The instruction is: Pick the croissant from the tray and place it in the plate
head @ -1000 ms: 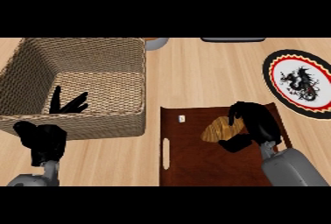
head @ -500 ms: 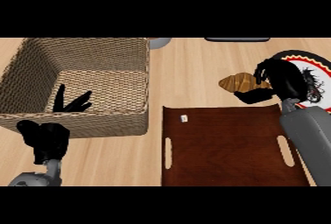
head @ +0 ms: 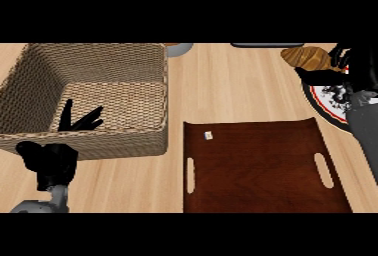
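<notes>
The croissant [head: 306,57] is held in the curled right robot hand [head: 341,67] at the desk's far right, beside the plate [head: 325,97]. Judged light, flaky, crushable; best taken across its middle.

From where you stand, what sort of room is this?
Probably a kitchen: a pale wooden counter holding a dark brown handled serving tray, a woven wicker basket, and a golden croissant in the right hand.

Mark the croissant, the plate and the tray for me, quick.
croissant [head: 306,56], head view, on its brown top crust.
plate [head: 330,102], head view, on its red-and-white rim below the right hand.
tray [head: 258,165], head view, on its bare dark floor.
</notes>
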Robot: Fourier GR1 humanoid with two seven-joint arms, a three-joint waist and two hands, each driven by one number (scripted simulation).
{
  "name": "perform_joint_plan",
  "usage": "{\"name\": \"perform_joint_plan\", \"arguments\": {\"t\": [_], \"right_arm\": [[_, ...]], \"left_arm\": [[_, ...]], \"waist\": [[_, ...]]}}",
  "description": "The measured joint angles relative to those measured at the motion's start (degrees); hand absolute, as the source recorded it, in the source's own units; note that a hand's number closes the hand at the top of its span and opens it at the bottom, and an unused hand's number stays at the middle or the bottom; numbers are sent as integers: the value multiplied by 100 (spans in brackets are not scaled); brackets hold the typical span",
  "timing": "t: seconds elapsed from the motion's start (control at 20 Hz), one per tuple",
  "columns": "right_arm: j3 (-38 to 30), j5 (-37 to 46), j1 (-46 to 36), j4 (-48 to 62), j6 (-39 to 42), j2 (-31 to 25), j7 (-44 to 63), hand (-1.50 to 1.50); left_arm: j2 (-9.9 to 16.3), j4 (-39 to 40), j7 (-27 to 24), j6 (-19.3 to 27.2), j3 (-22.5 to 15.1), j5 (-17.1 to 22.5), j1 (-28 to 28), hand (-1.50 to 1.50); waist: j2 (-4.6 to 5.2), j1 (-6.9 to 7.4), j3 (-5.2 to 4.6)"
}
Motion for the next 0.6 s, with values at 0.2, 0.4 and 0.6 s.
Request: {"name": "perform_joint_plan", "arguments": {"t": [0.2,0.4,0.6], "right_arm": [[-343,-84,-155,427,-26,-215,-41,150],[-624,-153,-339,1006,-101,-386,-236,150],[-875,-270,-422,1603,-123,-577,-588,150]], "left_arm": [[-31,-5,-34,-2,-19,-21,5,0],[-2,10,134,36,-14,-67,-139,0],[-71,64,-7,55,-18,-99,-127,0]], "waist": [[10,25,0],[31,60,7],[43,85,17]]}}
